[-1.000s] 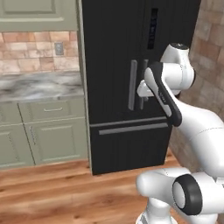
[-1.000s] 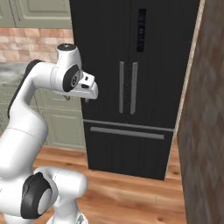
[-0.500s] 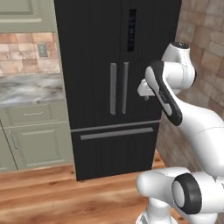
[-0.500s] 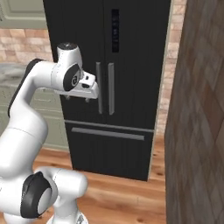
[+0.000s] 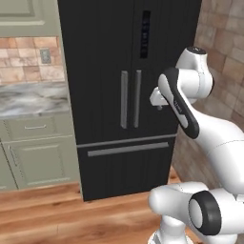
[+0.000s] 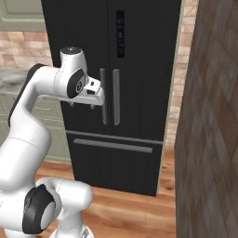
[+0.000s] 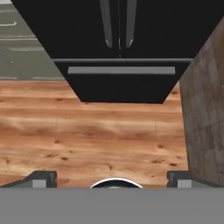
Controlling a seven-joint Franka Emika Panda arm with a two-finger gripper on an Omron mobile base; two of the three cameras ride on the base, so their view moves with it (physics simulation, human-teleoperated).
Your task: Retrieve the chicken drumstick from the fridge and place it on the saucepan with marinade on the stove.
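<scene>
Tool (image 7: 112, 177) is spread wide with nothing in it, pointing down at the wood floor (image 7: 87, 135). Straight ahead of it sits the fridge (image 5: 124, 95), both doors shut, grey handles (image 6: 109, 96) just beyond the tool.

Warm wood-plank floor (image 7: 87, 131) runs underfoot. At left, sage-green panelled base cabinets (image 5: 38, 152) carry a grey-veined marble countertop (image 5: 28, 99), and a tan brick-tile backsplash (image 5: 24, 59) with a grey wall outlet (image 5: 45, 56) sits above it. A rough reddish-brown brick wall (image 6: 209, 139) rises at right.
</scene>
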